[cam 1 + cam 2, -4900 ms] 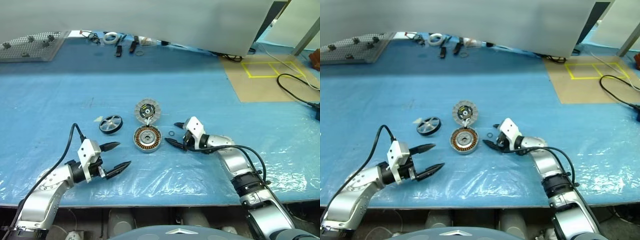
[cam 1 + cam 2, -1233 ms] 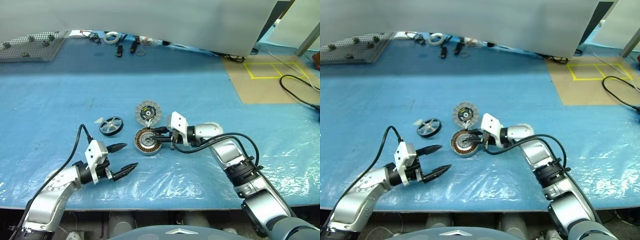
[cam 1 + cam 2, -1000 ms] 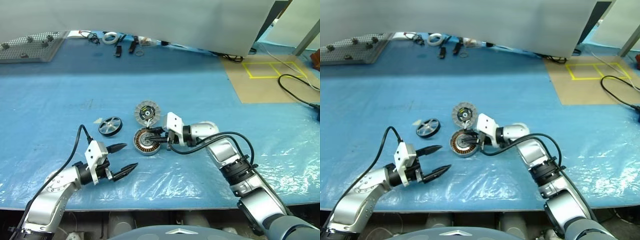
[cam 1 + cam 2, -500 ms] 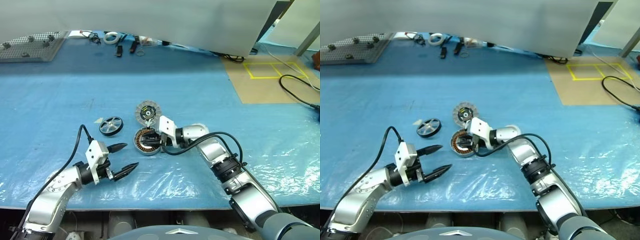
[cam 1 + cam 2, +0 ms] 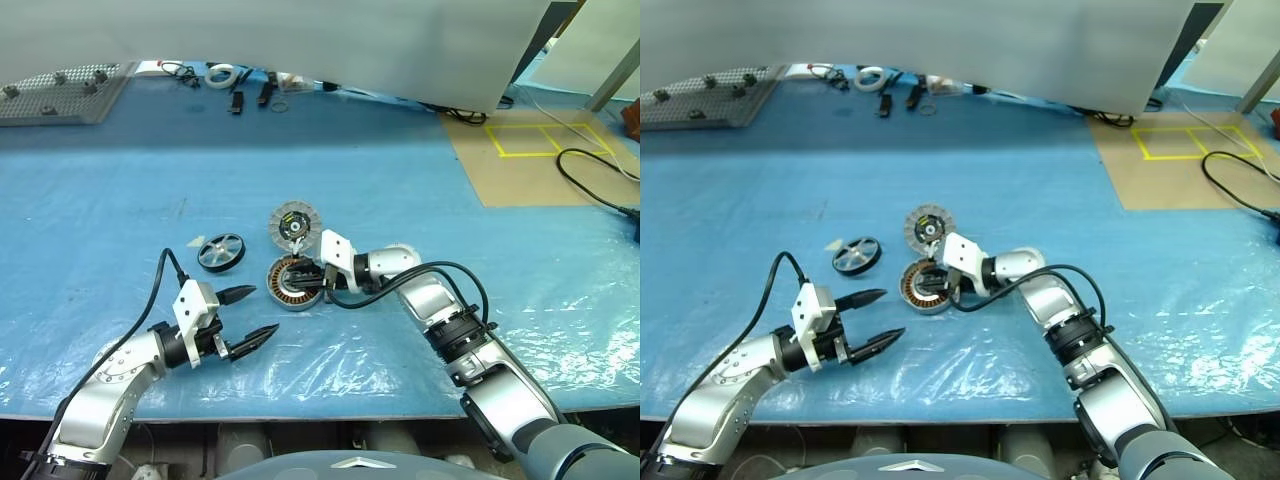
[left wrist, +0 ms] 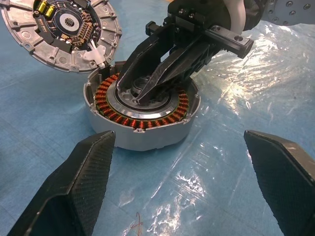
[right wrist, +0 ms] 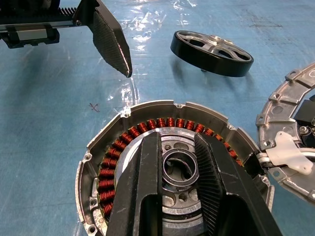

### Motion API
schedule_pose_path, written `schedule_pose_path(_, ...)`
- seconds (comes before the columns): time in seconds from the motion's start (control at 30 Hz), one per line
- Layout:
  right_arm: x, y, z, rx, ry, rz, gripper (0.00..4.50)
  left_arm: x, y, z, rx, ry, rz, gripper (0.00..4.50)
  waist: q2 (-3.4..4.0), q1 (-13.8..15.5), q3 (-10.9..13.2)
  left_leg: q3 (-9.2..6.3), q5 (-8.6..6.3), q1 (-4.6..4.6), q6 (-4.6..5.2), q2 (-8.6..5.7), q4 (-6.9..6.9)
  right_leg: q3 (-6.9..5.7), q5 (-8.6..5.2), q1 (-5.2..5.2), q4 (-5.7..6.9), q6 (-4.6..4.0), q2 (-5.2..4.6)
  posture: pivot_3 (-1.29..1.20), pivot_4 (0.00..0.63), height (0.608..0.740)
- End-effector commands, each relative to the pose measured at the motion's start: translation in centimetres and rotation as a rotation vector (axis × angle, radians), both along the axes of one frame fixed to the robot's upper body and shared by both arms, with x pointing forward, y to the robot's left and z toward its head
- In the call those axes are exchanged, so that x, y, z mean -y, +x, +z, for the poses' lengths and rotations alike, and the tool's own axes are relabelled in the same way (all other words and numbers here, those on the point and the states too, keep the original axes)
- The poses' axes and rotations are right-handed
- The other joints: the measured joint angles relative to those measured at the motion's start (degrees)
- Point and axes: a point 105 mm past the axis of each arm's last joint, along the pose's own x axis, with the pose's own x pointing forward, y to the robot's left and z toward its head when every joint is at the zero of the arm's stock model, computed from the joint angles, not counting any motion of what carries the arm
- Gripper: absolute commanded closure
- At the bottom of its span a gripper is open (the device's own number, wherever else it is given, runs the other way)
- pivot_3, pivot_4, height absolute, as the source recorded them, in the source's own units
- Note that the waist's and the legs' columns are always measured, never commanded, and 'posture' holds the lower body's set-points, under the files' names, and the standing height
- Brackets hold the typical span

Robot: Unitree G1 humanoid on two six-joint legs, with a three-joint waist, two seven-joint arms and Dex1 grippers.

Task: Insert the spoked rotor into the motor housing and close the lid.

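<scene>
Fingers of the left gripper [image 5: 248, 312] stand spread wide and empty, nearest the table's front edge, short of the housing [image 5: 295, 282]. Beyond it the right gripper [image 7: 178, 169] has come in from the right side over the last few seconds and now sits over the housing's middle, its two fingers close together on either side of a small dark ring [image 7: 180, 168] at the hub; whether it pinches the ring or just brackets it, I cannot tell. That reads as seating a washer or bearing before the rotor goes in, so insertion has not begun. The rotor [image 5: 221, 250] rests tilted on the blue sheet to the housing's left, apart from it. The lid [image 5: 295, 222] lies ribbed face up just behind the housing, touching its rim. Count: one housing, one rotor, one lid, one ring, two grippers.
</scene>
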Motion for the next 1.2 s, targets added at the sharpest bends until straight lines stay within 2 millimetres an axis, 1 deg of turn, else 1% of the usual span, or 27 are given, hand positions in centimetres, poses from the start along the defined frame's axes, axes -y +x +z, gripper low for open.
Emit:
schedule_pose_path(0.03, -0.3, 0.0, 0.4, 0.018, 0.016, 0.01, 3.87, 0.2, -0.1, 0.8, 0.033, -0.007, -0.011, 0.07, 0.0, 0.0, 0.0, 0.0, 0.0, 0.0, 0.0, 0.0, 0.0, 0.0, 0.0, 0.0, 0.0, 0.0, 0.0, 0.0, 0.15, 0.74)
schedule_pose_path(0.3, 0.2, 0.1, -0.1, 0.028, -0.012, 0.006, 3.87, 0.2, 0.0, 0.8, 0.036, -0.006, -0.008, 0.07, 0.0, 0.0, 0.0, 0.0, 0.0, 0.01, 0.0, 0.0, 0.0, 0.0, 0.0, 0.0, 0.01, 0.0, 0.0, 0.0, 0.15, 0.74)
schedule_pose_path(0.37, 0.2, 0.1, -0.1, 0.035, -0.01, 0.006, 3.16, 0.2, 0.0, 0.9, 0.036, -0.007, -0.007, 0.07, 0.0, 0.0, 0.0, 0.0, 0.0, 0.01, 0.0, 0.0, 0.01, 0.0, 0.0, 0.0, 0.01, 0.0, 0.0, 0.0, 0.15, 0.74)
schedule_pose_path(0.4, 0.2, 0.2, 0.0, 0.042, -0.009, 0.002, 2.92, 0.2, 0.1, 0.8, 0.036, -0.007, -0.007, 0.07, 0.0, 0.0, 0.0, 0.0, 0.0, 0.01, 0.0, 0.0, 0.01, 0.0, 0.0, 0.0, 0.01, 0.0, 0.0, 0.0, 0.15, 0.74)
schedule_pose_path(0.53, 0.2, 0.3, 0.2, 0.049, -0.007, -0.002, 1.59, 0.2, 0.1, 0.8, 0.036, -0.008, -0.008, 0.07, 0.0, 0.02, 0.0, 0.0, 0.0, 0.0, 0.0, 0.0, 0.01, 0.0, 0.0, 0.0, 0.01, 0.0, 0.0, 0.0, 0.15, 0.74)
schedule_pose_path(0.57, 0.2, 0.3, 0.4, 0.053, -0.002, -0.003, 1.32, 0.2, 0.1, 0.8, 0.037, -0.009, -0.008, 0.07, 0.0, 0.02, 0.0, 0.0, 0.0, 0.0, 0.0, 0.0, 0.01, 0.0, 0.0, 0.0, 0.01, 0.0, 0.0, 0.0, 0.15, 0.74)
schedule_pose_path(0.67, 0.3, 0.4, 1.4, 0.062, 0.02, -0.002, 1.32, 0.3, 0.2, 0.8, 0.037, -0.01, -0.009, 0.07, 0.0, 0.01, 0.0, 0.0, 0.0, 0.0, 0.0, 0.0, 0.01, 0.0, 0.0, 0.0, 0.01, 0.0, 0.0, 0.0, 0.15, 0.74)
schedule_pose_path(0.83, 0.3, 0.6, 3.6, 0.066, 0.074, 0.006, 1.32, 0.3, 0.3, 0.8, 0.035, -0.01, -0.012, 0.07, 0.0, 0.02, 0.0, 0.0, 0.0, 0.0, 0.0, 0.0, 0.06, 0.0, 0.0, 0.0, 0.02, 0.0, 0.0, 0.0, 0.15, 0.74)
schedule_pose_path(1.03, 0.4, 0.6, 5.3, 0.057, 0.111, 0.012, 1.32, 0.3, 0.3, 0.7, 0.033, -0.01, -0.015, 0.07, 0.0, 0.01, 0.0, 0.0, 0.0, 0.0, 0.01, 0.0, 0.05, 0.0, 0.0, 0.0, 0.04, 0.0, 0.01, 0.0, 0.15, 0.74)
schedule_pose_path(1.13, 0.6, 0.1, 5.3, 0.041, 0.1, 0.029, 1.97, 0.3, 0.3, 0.7, 0.03, -0.01, -0.015, 0.07, 0.0, 0.04, 0.0, 0.0, 0.0, -0.01, 0.0, 0.0, 0.05, 0.0, 0.0, 0.0, 0.03, 0.0, 0.0, 0.0, 0.15, 0.74)
schedule_pose_path(1.2, 0.7, -0.2, 4.8, 0.012, 0.088, 0.042, 2.59, 0.3, 0.3, 0.6, 0.028, -0.01, -0.015, 0.07, 0.0, 0.05, 0.0, -0.01, 0.0, 0.0, 0.0, 0.0, 0.04, 0.0, 0.0, 0.0, 0.03, 0.0, 0.0, 0.0, 0.15, 0.74)
